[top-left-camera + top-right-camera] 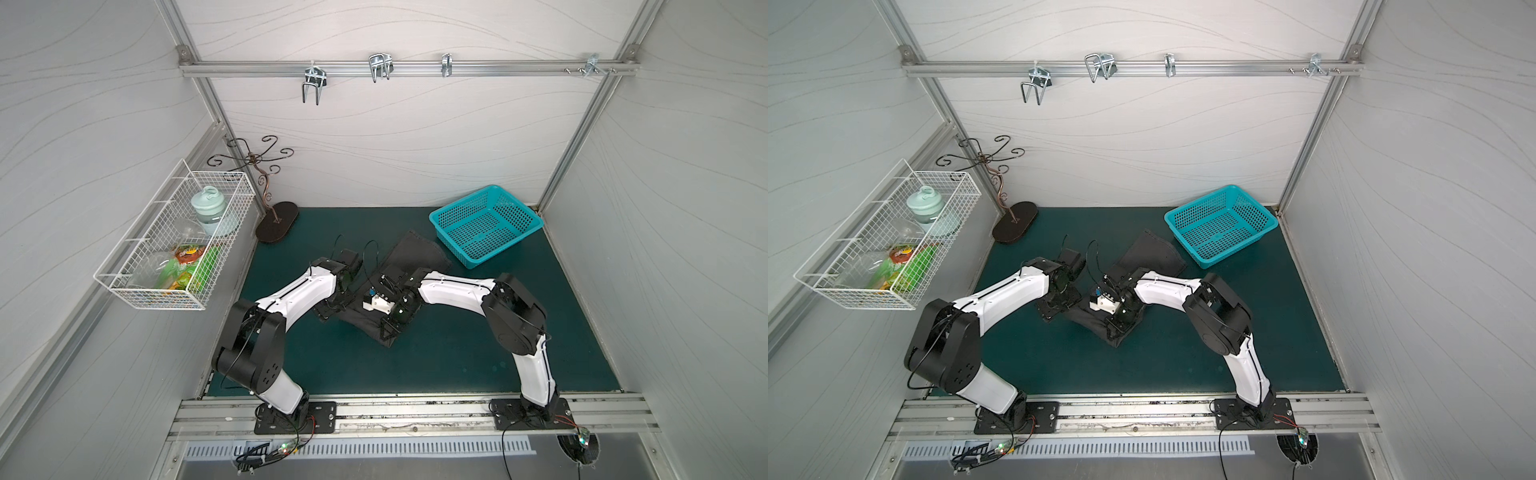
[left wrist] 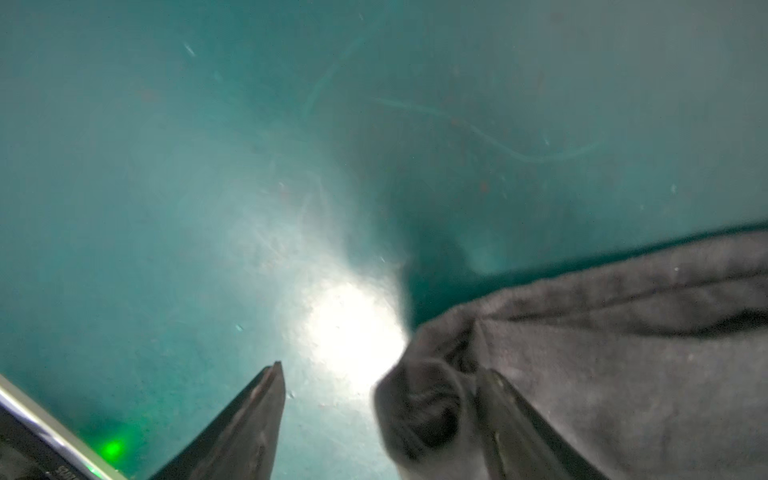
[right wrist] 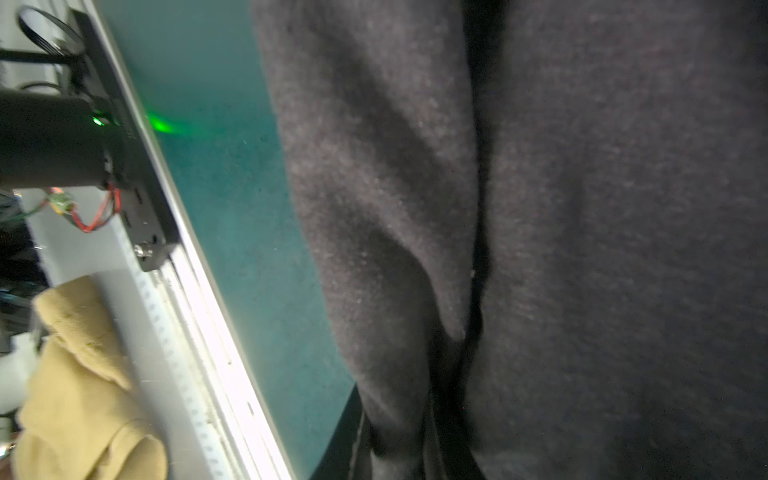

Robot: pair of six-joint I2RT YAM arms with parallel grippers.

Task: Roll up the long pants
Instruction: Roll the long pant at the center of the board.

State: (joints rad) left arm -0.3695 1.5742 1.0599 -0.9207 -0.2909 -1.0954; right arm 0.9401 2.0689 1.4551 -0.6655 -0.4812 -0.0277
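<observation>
The long pants (image 1: 415, 255) (image 1: 1148, 251) are dark charcoal cloth, bunched into a short folded strip on the green mat (image 1: 457, 357) between my two arms. My left gripper (image 1: 326, 311) (image 2: 382, 368) stands open at the strip's left end. The curled end of the pants (image 2: 424, 407) lies between its fingers (image 2: 257, 424), next to one finger and apart from the other. My right gripper (image 1: 388, 330) (image 3: 399, 419) is at the strip's near right part, shut on a fold of the pants (image 3: 582, 249). Its fingers show on both sides of the cloth.
A teal plastic basket (image 1: 486, 224) sits at the back right, close to the pants' far end. A scrolled metal stand (image 1: 276, 226) is at the back left. A white wire basket (image 1: 174, 245) hangs on the left wall. Tan cloth (image 3: 83, 374) lies beyond the front rail.
</observation>
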